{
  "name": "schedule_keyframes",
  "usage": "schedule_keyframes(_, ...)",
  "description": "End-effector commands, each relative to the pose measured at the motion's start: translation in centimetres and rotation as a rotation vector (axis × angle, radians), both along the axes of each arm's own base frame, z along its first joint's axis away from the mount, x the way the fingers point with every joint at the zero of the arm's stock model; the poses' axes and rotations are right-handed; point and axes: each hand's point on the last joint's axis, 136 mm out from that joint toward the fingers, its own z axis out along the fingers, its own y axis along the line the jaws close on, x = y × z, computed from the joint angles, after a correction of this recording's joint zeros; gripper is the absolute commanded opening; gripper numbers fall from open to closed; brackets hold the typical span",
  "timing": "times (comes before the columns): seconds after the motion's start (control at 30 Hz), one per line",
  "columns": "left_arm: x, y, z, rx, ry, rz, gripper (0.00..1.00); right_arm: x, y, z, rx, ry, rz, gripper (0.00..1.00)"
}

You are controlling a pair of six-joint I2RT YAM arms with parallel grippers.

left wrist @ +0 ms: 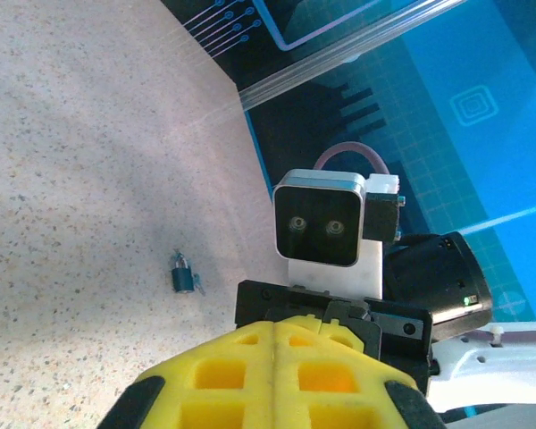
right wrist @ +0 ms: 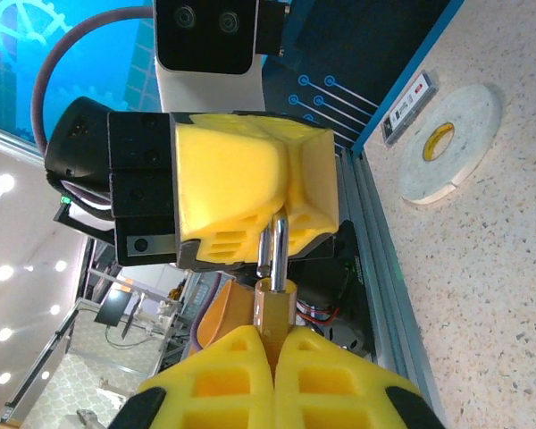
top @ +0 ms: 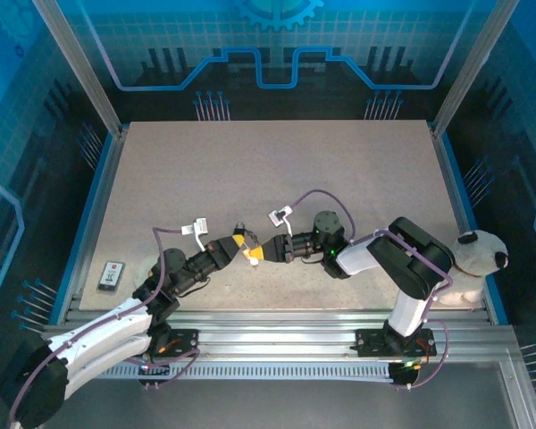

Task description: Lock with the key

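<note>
A brass padlock (right wrist: pixel 274 306) is held in the air between my two grippers. My right gripper (right wrist: pixel 273 338) is shut on its gold body. The silver shackle (right wrist: pixel 279 243) runs up into the yellow fingers of my left gripper (right wrist: pixel 286 210), which is shut on it. One shackle leg sits in the body and the shorter leg ends just above it. From above, both grippers (top: pixel 247 251) (top: pixel 263 253) meet tip to tip over the near middle of the table. The left gripper's pads (left wrist: pixel 250 353) are pressed together. The pale round head of a key is visible at the end of the brass padlock, away from the shackle.
A small blue padlock (left wrist: pixel 182 273) lies on the table behind the grippers, a small key-like piece at its side. A tape roll (right wrist: pixel 451 143) and a flat remote-like device (top: pixel 113 275) lie near the front left edge. A plush dog (top: pixel 475 259) sits at the right edge.
</note>
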Motion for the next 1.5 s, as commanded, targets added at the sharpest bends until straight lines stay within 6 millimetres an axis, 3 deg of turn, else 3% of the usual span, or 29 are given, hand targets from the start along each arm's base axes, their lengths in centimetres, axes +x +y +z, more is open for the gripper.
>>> schedule_keyframes(0.0, 0.0, 0.3, -0.8, 0.027, -0.018, 0.007, 0.0, -0.4, -0.6, 2.2, 0.076, -0.092, 0.032, 0.0)
schedule_keyframes(0.5, -0.6, -0.2, -0.9, -0.013, -0.026, -0.035, 0.0, 1.0, -0.1, 4.1, 0.11, -0.099, 0.003, 0.0)
schedule_keyframes(1.47, -1.5, -0.4, -0.9, -0.013, -0.062, -0.077, 0.0, 1.9, 0.2, 7.5, 0.156, -0.103, 0.025, 0.0)
